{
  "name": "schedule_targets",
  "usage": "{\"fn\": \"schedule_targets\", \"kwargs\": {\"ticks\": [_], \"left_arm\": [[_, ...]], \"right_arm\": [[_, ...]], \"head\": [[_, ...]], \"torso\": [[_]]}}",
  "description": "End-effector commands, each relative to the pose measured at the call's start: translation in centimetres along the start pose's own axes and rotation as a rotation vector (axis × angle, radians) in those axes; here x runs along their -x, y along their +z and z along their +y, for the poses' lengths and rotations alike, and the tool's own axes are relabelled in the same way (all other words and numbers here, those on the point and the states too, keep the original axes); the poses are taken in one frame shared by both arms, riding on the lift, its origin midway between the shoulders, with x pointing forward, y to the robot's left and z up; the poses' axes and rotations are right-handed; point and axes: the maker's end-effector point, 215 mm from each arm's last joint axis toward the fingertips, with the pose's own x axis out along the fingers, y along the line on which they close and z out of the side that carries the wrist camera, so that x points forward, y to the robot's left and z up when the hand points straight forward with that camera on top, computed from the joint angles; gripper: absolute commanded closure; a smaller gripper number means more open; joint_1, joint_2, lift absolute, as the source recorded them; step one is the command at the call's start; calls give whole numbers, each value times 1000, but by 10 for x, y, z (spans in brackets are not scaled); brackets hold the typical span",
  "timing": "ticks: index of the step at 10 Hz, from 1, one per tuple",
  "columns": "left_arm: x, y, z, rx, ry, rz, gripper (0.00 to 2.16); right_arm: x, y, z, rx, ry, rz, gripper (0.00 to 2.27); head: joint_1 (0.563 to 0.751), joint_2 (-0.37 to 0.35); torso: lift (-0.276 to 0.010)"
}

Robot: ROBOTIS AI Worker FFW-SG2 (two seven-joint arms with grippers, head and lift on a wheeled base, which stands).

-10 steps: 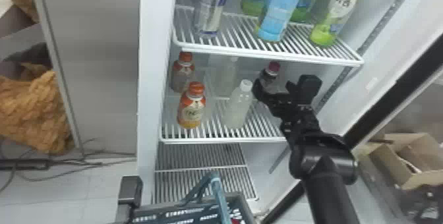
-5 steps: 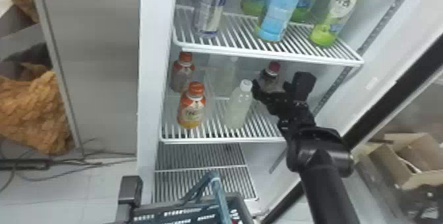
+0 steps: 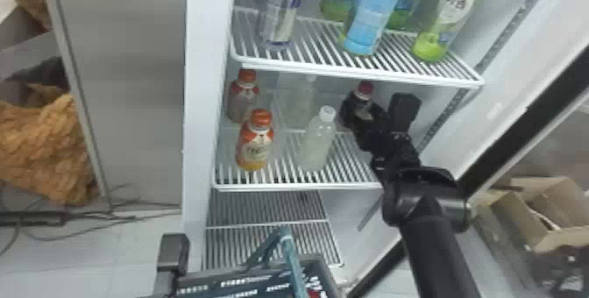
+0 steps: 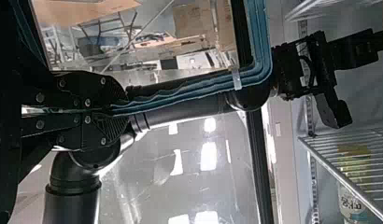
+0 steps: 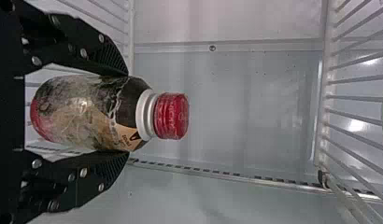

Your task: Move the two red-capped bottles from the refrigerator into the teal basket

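Shifted slightly left and farther in, the black two-fingered right gripper [image 3: 360,113] clasps the dark red-capped bottle [image 3: 364,89], while the left gripper [image 3: 173,253] pinches the teal basket handle [image 3: 292,261].

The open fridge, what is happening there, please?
A robot is working at the fridge. Its right gripper holds a red-capped bottle between its fingers, inside the fridge. Its left gripper holds the teal basket by the handle, lower down. This bottle is not yet in the basket.
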Motion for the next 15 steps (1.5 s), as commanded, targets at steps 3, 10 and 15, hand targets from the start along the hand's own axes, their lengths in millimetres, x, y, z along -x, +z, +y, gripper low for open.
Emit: {"fn": "schedule_targets", "kwargs": {"ticks": [3, 10, 15], "left_arm": [[1, 0, 1, 2, 0, -2, 1111], [3, 3, 0, 1, -2, -13, 1111], [6, 5, 0, 3, -3, -29, 1111]], "right_arm": [[19, 19, 7, 5, 17, -56, 720], [131, 53, 10, 22, 78, -120, 717], [187, 48, 20, -18, 160, -40, 717]], "head": [[695, -350], [695, -350], [695, -350]], "torso": [[-228], [-228], [-228]]}}
